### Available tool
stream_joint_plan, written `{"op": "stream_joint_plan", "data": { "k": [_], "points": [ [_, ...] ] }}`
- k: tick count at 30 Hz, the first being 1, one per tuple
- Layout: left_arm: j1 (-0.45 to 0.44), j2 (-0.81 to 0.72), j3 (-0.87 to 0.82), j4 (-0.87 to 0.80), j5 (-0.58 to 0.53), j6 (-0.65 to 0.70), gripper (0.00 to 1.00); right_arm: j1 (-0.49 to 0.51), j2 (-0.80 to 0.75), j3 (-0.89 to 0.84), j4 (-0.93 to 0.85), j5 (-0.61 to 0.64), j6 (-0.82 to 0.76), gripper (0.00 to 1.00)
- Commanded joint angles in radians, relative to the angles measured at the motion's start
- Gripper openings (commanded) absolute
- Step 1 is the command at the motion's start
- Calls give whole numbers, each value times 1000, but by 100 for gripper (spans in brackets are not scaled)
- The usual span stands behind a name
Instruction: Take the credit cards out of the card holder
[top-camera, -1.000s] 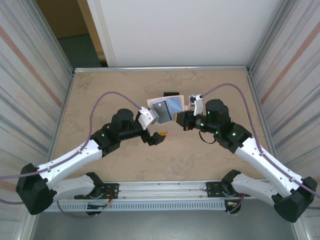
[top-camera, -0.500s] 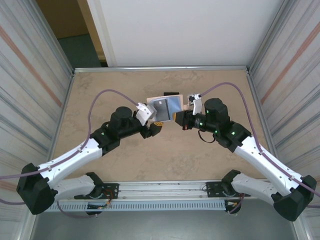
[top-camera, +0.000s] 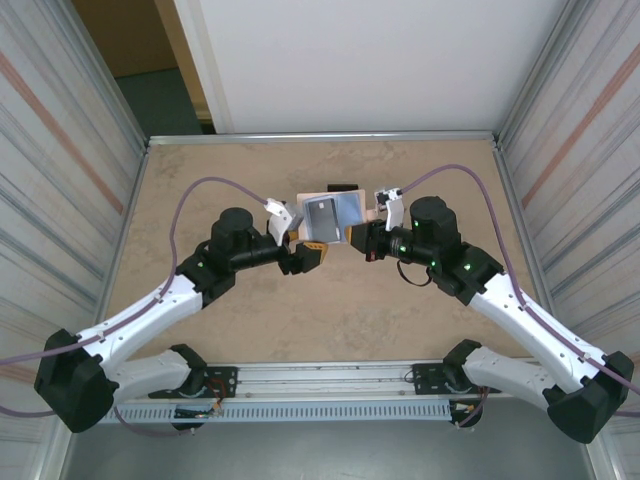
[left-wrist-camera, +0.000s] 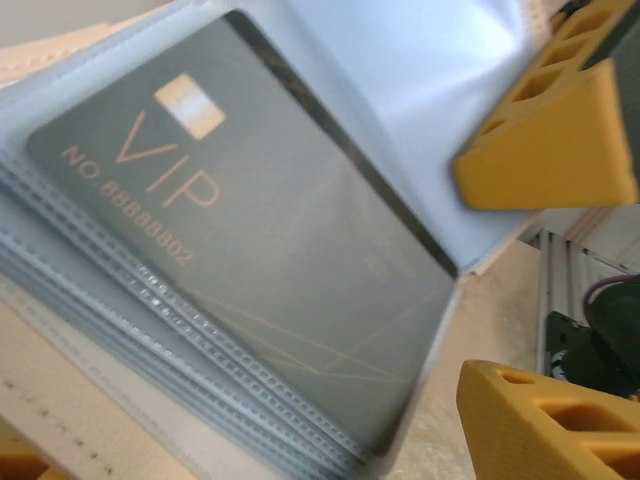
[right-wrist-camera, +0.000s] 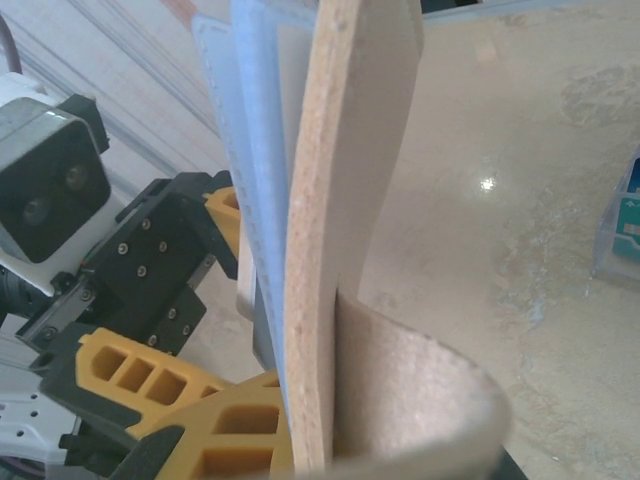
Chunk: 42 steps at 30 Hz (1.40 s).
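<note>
The tan card holder (top-camera: 345, 207) hangs open above the table's middle, its pale blue lining facing left. My right gripper (top-camera: 353, 236) is shut on its lower edge; the right wrist view has the holder edge-on (right-wrist-camera: 330, 200) in that gripper (right-wrist-camera: 310, 440). A black credit card (left-wrist-camera: 250, 240) marked VIP sits in a clear sleeve of the holder. My left gripper (top-camera: 306, 250) is open just left of the holder, its yellow fingers (left-wrist-camera: 545, 140) apart on either side of the sleeve's corner, not closed on it.
A black box stands on the table behind the holder. A teal card (right-wrist-camera: 625, 225) lies in a clear-sided box on the table behind the holder. Metal walls line both sides, and a rail (top-camera: 320, 375) runs along the front edge.
The left gripper has moved up to the holder's left edge and its jaws have narrowed from their widest. The right gripper still holds the holder, shifted only slightly.
</note>
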Motion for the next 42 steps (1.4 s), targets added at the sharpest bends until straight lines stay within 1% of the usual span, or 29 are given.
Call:
{"op": "stream_joint_plan", "data": {
  "k": [1, 7, 10, 14, 16, 20, 23, 28, 30, 31, 32, 34, 35, 36, 37, 39, 41, 42],
  "points": [
    [2, -17, 9, 57, 88, -25, 71, 8, -10, 20, 17, -36, -34, 0],
    [6, -11, 11, 88, 90, -65, 68, 7, -13, 24, 12, -41, -36, 0],
    [10, -3, 13, 92, 93, -87, 63, 8, -15, 20, 5, -32, -35, 0],
    [15, 4, 11, 99, 97, -110, 51, 8, -20, 15, 6, -32, -35, 0],
    [16, 6, 9, 95, 99, -110, 39, 8, -23, 11, 6, -29, -36, 0],
    [15, 9, 9, 81, 100, -112, 24, 7, -29, 2, 8, -21, -40, 0],
    [16, 7, 5, 82, 102, -117, 20, 5, -31, -8, 8, -10, -42, 0],
    [15, -3, -16, 104, 98, -137, 18, -1, -35, -20, 0, 19, -46, 10],
    [17, -11, -29, 110, 93, -141, 18, -9, -41, -26, -6, 27, -46, 12],
    [17, -16, -35, 112, 92, -140, 18, -16, -45, -29, -6, 29, -47, 15],
    [16, -19, -38, 109, 97, -136, 18, -20, -49, -34, -3, 29, -47, 21],
    [16, -21, -36, 98, 129, -123, 19, -26, -55, -43, 8, 16, -48, 29],
    [16, -19, -33, 92, 155, -116, 19, -28, -56, -47, 16, 3, -50, 31],
    [16, -16, -29, 86, 174, -113, 19, -29, -55, -47, 20, -4, -50, 31],
    [17, -11, -22, 81, 192, -113, 20, -30, -54, -47, 22, -10, -51, 27],
    [17, 0, -17, 82, 216, -122, 21, -31, -48, -44, 25, -18, -50, 15],
    [16, 11, -14, 102, 246, -138, 26, -32, -41, -45, 33, -31, -50, 1],
    [17, 16, -12, 110, 254, -146, 28, -31, -39, -44, 36, -37, -50, 0]
  ]
}}
